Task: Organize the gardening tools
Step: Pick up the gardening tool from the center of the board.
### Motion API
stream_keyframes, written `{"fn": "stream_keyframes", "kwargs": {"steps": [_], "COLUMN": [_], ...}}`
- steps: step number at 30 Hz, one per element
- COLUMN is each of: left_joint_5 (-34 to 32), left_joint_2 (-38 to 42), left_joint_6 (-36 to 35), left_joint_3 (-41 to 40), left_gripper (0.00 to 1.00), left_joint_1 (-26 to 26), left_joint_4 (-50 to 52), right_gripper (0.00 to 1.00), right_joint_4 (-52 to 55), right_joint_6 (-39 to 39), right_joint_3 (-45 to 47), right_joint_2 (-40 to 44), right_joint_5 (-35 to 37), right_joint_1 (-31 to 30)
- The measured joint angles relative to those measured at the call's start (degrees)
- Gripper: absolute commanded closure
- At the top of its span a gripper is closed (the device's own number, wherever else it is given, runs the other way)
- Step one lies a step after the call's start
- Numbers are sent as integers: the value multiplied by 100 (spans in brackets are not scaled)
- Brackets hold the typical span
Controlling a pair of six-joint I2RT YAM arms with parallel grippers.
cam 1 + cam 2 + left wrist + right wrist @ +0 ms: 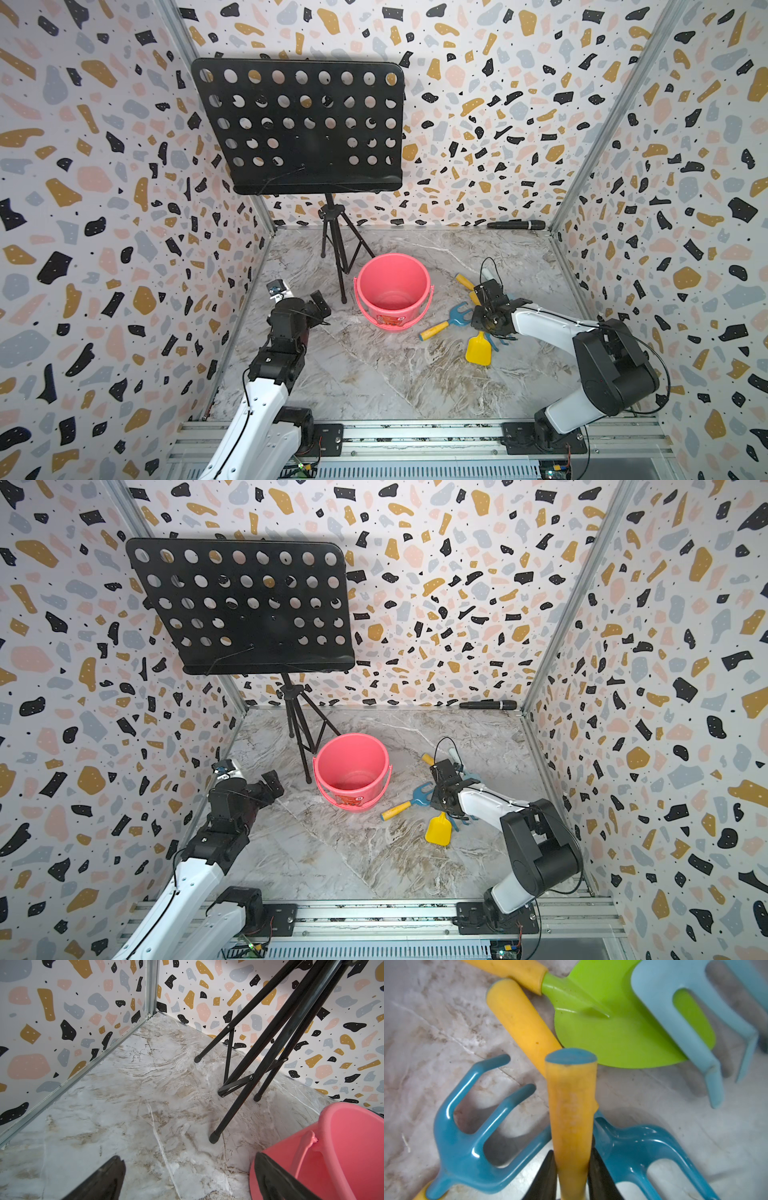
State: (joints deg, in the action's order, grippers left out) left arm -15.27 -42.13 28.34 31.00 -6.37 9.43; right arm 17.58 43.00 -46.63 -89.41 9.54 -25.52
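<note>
My right gripper is shut on a yellow-orange handle with a blue end cap; that tool is the yellow shovel. It hangs low over the pile of gardening tools to the right of the pink bucket. In the pile lie a dark blue rake, another dark blue rake head, a green spade and a pale blue rake. My left gripper is open and empty, above the floor to the left of the bucket.
A black music stand on a tripod stands behind the bucket, one leg close to its rim. A black microphone lies along the back wall. Patterned walls close three sides; a metal rail runs along the front.
</note>
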Motion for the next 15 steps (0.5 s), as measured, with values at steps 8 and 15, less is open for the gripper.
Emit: {"fn": "stream_keyframes", "kwargs": {"steps": [8,15], "left_joint_5": [142,706], "left_joint_2": [-2,-199], "left_joint_6": [70,101], "left_joint_3": [208,811], "left_gripper": [1,0], "left_joint_1": [0,0], "left_joint_4": [81,551], "right_gripper": [100,100], "right_joint_4": [168,426], "right_joint_6": [-479,-1296], "right_joint_3": [-57,-142], "right_joint_2": [55,765], "right_joint_5": [-79,-518], "right_joint_1": [-15,-201]}}
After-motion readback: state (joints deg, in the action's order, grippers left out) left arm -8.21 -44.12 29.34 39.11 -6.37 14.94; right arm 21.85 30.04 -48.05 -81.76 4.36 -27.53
